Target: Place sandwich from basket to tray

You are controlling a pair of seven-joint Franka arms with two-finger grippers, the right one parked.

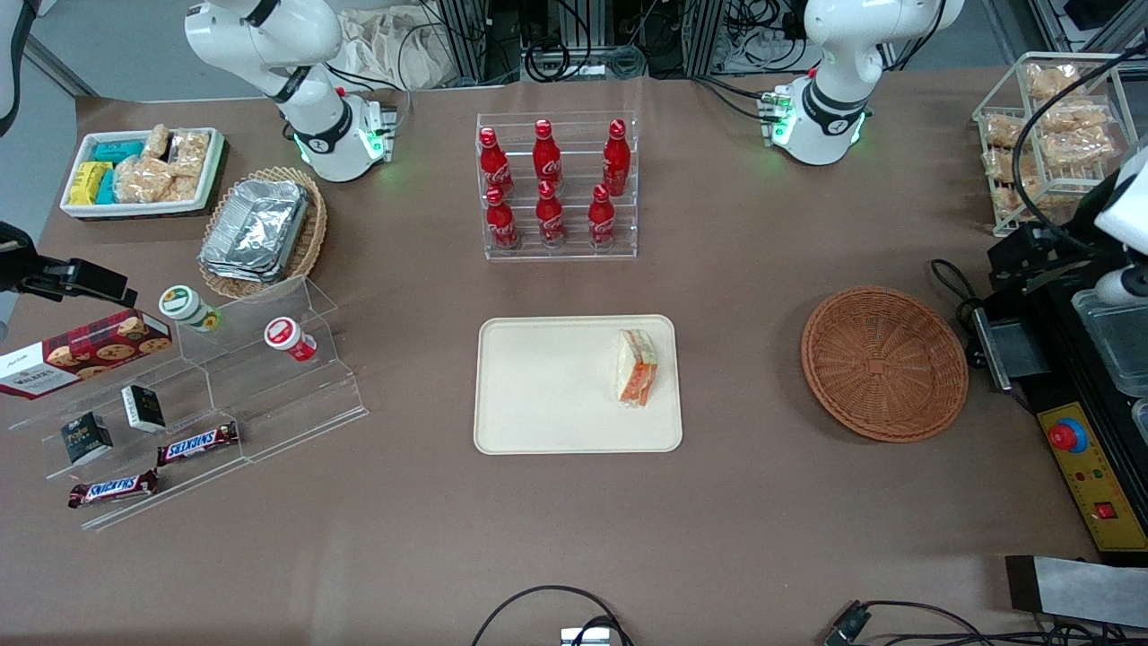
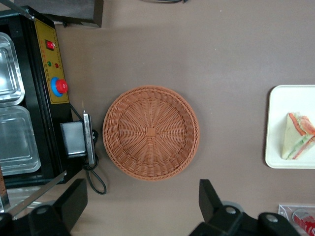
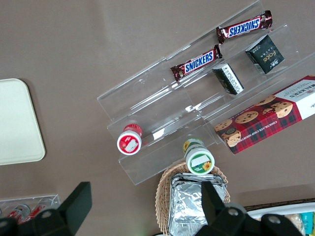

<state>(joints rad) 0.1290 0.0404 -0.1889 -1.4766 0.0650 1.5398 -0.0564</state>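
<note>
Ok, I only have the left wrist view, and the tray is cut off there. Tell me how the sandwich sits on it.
Observer: The sandwich lies wholly on the tray, by its edge toward the basket.
Operator: My tool hangs open, high up near the empty basket. Report the rest of the tray.
Observer: Bare; the sandwich is the only thing on it.
Operator: Name something close by it.
Observer: A rack of six red bottles, farther from the front camera than the tray.
</note>
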